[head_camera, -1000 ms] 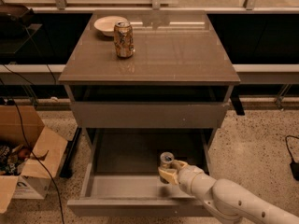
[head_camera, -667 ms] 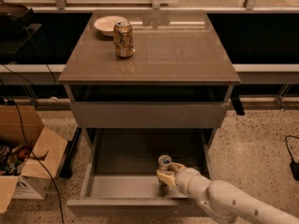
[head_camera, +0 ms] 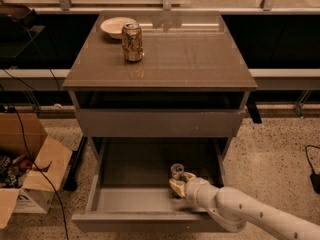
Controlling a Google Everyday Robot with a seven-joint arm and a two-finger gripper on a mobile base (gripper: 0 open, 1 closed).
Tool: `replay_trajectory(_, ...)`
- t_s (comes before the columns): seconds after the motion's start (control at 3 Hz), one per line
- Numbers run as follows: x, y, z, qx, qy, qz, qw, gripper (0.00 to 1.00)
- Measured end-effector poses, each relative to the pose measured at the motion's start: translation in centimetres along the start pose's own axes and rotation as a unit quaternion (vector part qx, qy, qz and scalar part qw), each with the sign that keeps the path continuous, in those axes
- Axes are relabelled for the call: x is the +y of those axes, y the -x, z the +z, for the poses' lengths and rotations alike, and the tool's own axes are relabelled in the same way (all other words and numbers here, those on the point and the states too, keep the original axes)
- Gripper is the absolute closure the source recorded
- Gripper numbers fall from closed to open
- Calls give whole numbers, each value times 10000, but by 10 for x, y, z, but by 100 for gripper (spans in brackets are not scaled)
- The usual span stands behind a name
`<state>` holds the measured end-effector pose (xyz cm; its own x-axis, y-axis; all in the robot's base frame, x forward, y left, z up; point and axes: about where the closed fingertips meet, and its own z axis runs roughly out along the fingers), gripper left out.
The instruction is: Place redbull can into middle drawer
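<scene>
Gripper [head_camera: 179,183] around redbull can [head_camera: 177,169] in middle drawer [head_camera: 125,200]

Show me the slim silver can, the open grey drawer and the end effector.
slim silver can [head_camera: 177,170]: camera view, on its shiny top.
open grey drawer [head_camera: 135,165]: camera view, on its bare inside floor.
end effector [head_camera: 179,183]: camera view, in the drawer by the can, pale tip.

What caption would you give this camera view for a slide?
Gripper at the redbull can inside the open middle drawer; gold can and bowl on the cabinet top.
</scene>
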<state>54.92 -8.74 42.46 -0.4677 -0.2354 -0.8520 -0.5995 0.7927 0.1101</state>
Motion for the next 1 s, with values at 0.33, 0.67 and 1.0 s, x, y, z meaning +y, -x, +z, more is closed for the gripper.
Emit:
replay_trajectory(0.33, -6, -3, 6, 44, -21, -11, 10000, 4)
replay_trajectory(0.67, -6, -3, 6, 44, -21, -11, 10000, 0)
replay_trajectory(1.0, -6, -3, 6, 44, -21, -11, 10000, 0)
